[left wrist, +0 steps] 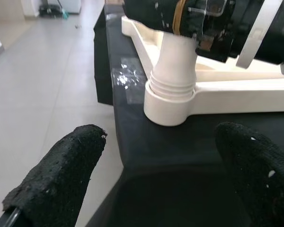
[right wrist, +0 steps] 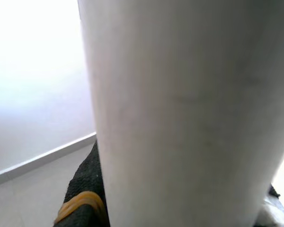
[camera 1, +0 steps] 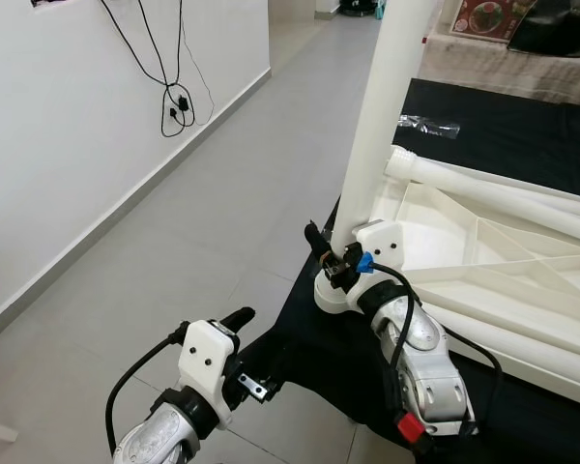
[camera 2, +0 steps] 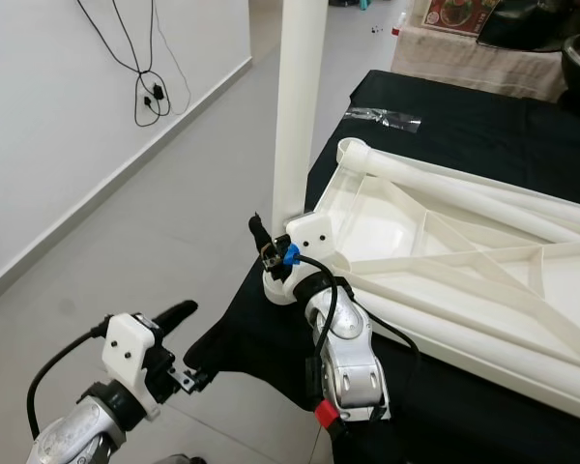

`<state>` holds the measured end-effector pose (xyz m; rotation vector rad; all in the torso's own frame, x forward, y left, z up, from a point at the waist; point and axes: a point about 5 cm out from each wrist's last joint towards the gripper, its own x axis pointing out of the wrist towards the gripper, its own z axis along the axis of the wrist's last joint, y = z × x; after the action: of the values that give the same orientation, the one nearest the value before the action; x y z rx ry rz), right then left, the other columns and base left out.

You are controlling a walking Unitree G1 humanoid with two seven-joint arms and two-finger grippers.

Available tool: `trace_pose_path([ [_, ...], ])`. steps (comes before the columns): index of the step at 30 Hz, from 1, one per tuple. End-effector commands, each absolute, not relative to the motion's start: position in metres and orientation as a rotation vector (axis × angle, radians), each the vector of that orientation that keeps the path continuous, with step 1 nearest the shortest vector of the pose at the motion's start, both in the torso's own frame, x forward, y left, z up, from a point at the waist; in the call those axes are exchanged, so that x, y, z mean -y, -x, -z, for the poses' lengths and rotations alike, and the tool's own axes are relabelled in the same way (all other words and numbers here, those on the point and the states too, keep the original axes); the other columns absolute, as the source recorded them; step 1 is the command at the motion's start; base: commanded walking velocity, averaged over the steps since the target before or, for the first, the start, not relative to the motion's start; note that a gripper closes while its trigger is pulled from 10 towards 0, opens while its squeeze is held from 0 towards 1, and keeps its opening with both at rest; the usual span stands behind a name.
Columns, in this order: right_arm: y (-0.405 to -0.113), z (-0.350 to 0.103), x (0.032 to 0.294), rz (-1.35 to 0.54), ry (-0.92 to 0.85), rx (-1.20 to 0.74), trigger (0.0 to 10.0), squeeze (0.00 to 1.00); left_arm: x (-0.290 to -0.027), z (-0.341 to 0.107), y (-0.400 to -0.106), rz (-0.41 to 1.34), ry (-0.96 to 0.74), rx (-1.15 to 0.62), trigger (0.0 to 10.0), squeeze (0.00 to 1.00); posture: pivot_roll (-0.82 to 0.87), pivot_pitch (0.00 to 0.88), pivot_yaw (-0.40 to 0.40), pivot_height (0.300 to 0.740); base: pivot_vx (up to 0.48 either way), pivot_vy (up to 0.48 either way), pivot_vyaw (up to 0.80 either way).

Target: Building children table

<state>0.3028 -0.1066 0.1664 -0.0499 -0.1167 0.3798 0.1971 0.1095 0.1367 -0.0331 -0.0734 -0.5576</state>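
Table leg [camera 1: 387,106] in right gripper [camera 1: 331,259]

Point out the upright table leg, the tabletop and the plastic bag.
leg [camera 1: 382,106], left eye view, mid shaft.
tabletop [camera 2: 561,280], right eye view, ribbed underside.
bag [camera 1: 428,124], left eye view, its middle.

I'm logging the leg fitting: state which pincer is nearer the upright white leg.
Right. The right pincer is at the upright white leg, near its base; the left pincer hangs open beside the table edge, apart from it.

The upright table leg [camera 1: 382,106] runs off the frame's top edge. The right gripper [camera 1: 336,259] has its far finger hidden behind that leg.
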Motion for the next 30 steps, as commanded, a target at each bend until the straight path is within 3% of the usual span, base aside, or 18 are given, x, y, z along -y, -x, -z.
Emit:
trace_pose_path([
  [1, -0.304, -0.133, 0.13, -0.271, 0.063, -0.046, 0.0, 0.0, -0.11, -0.132, -0.197, 0.553, 0.016, 0.064, 10.0, 0.0, 0.06, 0.174, -0.011, 0.74, 0.0, 0.0, 0.0],
  [3, -0.305, -0.132, 0.13, -0.281, 0.063, -0.05, 0.0, 0.0, -0.111, -0.132, -0.197, 0.546, 0.013, 0.069, 10.0, 0.0, 0.06, 0.172, -0.009, 0.74, 0.0, 0.0, 0.0],
  [4, -0.308, -0.134, 0.132, -0.285, 0.093, -0.046, 10.0, 0.0, -0.111, -0.131, -0.197, 0.537, 0.009, 0.08, 10.0, 0.0, 0.06, 0.174, -0.013, 0.74, 0.0, 0.0, 0.0],
  [6, -0.312, -0.141, 0.137, -0.3, 0.1, -0.006, 10.0, 0.0, -0.111, -0.13, -0.197, 0.529, 0.005, 0.088, 10.0, 0.0, 0.07, 0.174, -0.015, 0.74, 0.0, 0.0, 0.0],
  [7, -0.317, -0.147, 0.139, -0.347, 0.124, 0.018, 10.0, 0.95, -0.111, -0.13, -0.197, 0.525, 0.004, 0.092, 10.0, 0.0, 0.07, 0.174, -0.015, 0.74, 0.0, 0.0, 0.0],
  [8, -0.317, -0.147, 0.139, -0.347, 0.124, 0.018, 10.0, 0.95, -0.111, -0.13, -0.197, 0.525, 0.004, 0.092, 10.0, 0.0, 0.07, 0.174, -0.015, 0.74, 0.0, 0.0, 0.0],
  [9, -0.324, -0.156, 0.14, -0.471, 0.087, 0.046, 10.0, 1.0, -0.111, -0.129, -0.197, 0.523, 0.002, 0.095, 10.0, 0.0, 0.07, 0.167, -0.013, 0.74, 0.0, 0.0, 0.0],
  [12, -0.328, -0.177, 0.141, -0.673, 0.049, 0.084, 10.0, 1.0, -0.11, -0.129, -0.197, 0.525, 0.003, 0.099, 10.0, 0.0, 0.07, 0.169, -0.012, 0.74, 0.0, 0.0, 0.0],
  [15, -0.33, -0.185, 0.144, -0.747, 0.06, 0.088, 10.0, 1.0, -0.11, -0.129, -0.197, 0.527, 0.003, 0.101, 10.0, 0.0, 0.07, 0.168, -0.014, 0.74, 0.0, 0.0, 0.0],
  [16, -0.334, -0.193, 0.144, -0.899, 0.2, 0.071, 10.0, 1.0, -0.109, -0.128, -0.198, 0.533, 0.008, 0.103, 10.0, 0.0, 0.07, 0.167, -0.017, 0.74, 0.0, 0.0, 0.0],
  [17, -0.334, -0.193, 0.144, -0.899, 0.2, 0.071, 10.0, 1.0, -0.109, -0.128, -0.198, 0.533, 0.008, 0.103, 10.0, 0.0, 0.07, 0.167, -0.017, 0.74, 0.0, 0.0, 0.0],
  [18, -0.336, -0.193, 0.144, -0.93, 0.239, 0.065, 10.0, 0.45, -0.108, -0.128, -0.198, 0.534, 0.009, 0.104, 10.0, 0.0, 0.07, 0.167, -0.017, 0.74, 0.0, 0.0, 0.0],
  [20, -0.337, -0.197, 0.14, -0.997, 0.226, 0.061, 10.0, 0.45, -0.108, -0.128, -0.197, 0.535, 0.008, 0.105, 10.0, 0.0, 0.07, 0.165, -0.02, 0.74, 0.0, 0.0, 0.0],
  [21, -0.342, -0.202, 0.134, -1.074, 0.203, 0.059, 10.0, 0.0, -0.108, -0.128, -0.197, 0.536, 0.009, 0.105, 10.0, 0.0, 0.08, 0.164, -0.023, 0.74, 0.0, 0.0, 0.0],
  [23, -0.353, -0.215, 0.123, -1.182, 0.153, 0.07, 10.0, 0.0, -0.106, -0.127, -0.196, 0.536, 0.009, 0.106, 10.0, 0.0, 0.09, 0.161, -0.027, 0.74, 0.0, 0.0, 0.0],
  [29, -0.366, -0.228, 0.107, -1.236, 0.074, 0.101, 10.0, 0.0, -0.106, -0.126, -0.196, 0.532, 0.003, 0.111, 10.0, 0.0, 0.11, 0.16, -0.033, 0.74, 0.0, 0.0, 0.0],
  [30, -0.368, -0.23, 0.103, -1.264, 0.043, 0.102, 0.0, 0.0, -0.106, -0.126, -0.195, 0.531, 0.001, 0.112, 10.0, 0.0, 0.12, 0.157, -0.034, 0.74, 0.0, 0.0, 0.0],
])
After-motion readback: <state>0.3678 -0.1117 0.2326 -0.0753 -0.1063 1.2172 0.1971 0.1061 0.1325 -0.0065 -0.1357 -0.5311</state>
